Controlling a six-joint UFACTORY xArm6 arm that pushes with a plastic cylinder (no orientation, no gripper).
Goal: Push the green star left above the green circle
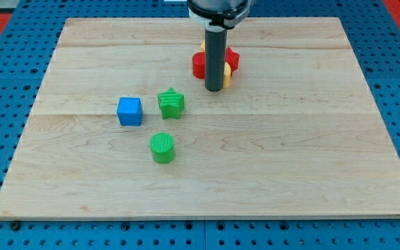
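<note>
The green star [171, 103] lies on the wooden board [290, 153] a little left of centre. The green circle [162, 147] lies below it, slightly to the left. My tip [214, 89] is at the end of the dark rod, to the right of the green star and a little above it, with a gap between them. The rod stands in front of a cluster of red and yellow blocks.
A blue cube [130, 111] sits just left of the green star. A red block [199, 64], another red block [232, 60] and a yellow block [226, 73] are bunched behind the rod, partly hidden. Blue pegboard [5, 139] surrounds the board.
</note>
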